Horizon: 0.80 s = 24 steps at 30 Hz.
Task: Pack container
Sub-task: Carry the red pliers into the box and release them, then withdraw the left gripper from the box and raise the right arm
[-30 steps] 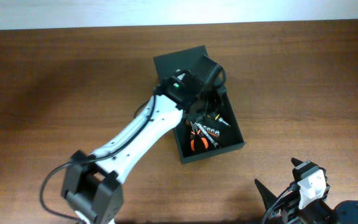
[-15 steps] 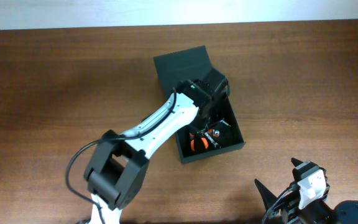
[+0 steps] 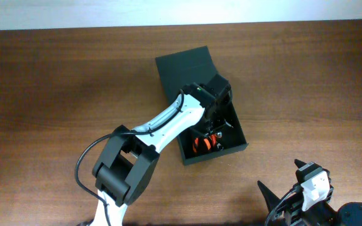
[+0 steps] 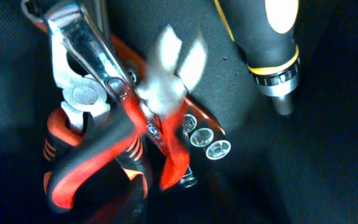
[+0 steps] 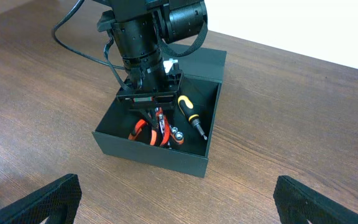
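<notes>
While the left arm reaches down into the container, the left gripper sits low inside it, directly over the tools. Its own fingers are not resolved in the wrist view, and from the right wrist view I cannot tell whether it is released or clenched on anything.

Container: dark, rectangular, on the brown counter, right of centre in the overhead view, set at an angle. Hinged lid is open and folded back on the far side.

Contents, left wrist view:
- pliers with orange-and-black handles, metal head toward the upper left
- red rail of shiny sockets, lying against the pliers
- screwdriver with a black-and-yellow handle, just beside the rail
- a blurred white shape above the rail, not identifiable

The right gripper is released, fingers spread wide, near the counter's front edge and well apart from the container.
</notes>
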Tool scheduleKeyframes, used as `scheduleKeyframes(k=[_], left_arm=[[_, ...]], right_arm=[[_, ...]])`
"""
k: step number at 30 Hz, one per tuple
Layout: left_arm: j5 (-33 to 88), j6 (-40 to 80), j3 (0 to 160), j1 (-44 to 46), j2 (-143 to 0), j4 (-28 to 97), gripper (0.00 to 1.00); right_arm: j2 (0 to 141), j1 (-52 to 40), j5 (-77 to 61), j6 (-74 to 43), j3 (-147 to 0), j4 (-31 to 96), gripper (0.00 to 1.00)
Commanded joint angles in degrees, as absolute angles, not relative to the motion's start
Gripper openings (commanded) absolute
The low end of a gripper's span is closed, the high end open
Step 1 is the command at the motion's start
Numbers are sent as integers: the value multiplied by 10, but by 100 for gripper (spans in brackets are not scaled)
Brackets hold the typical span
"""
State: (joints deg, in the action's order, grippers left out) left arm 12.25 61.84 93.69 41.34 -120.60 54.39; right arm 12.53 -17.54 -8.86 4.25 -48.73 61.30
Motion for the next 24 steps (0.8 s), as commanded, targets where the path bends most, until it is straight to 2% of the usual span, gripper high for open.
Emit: scheduleKeyframes(k=[1,5,10,11,12,24], left_arm=[[127,620,948,413,-1213,545,50],[122,620,948,412,-1191,545,52],[90,620,948,412,-1116,545,84],[75,620,948,412,-1086,545,97],[62,620,948,412,-1066,546,99],[-118,525,948,382,-848,591,99]], right_arm=[[123,-171,-82,36,-488,611,99],[123,-171,-82,36,-488,611,99],[123,-171,-82,36,-488,611,99],[123,-171,-82,36,-488,611,99],[123,-171,-82,36,-488,611,99],[123,-171,-82,36,-488,611,99]])
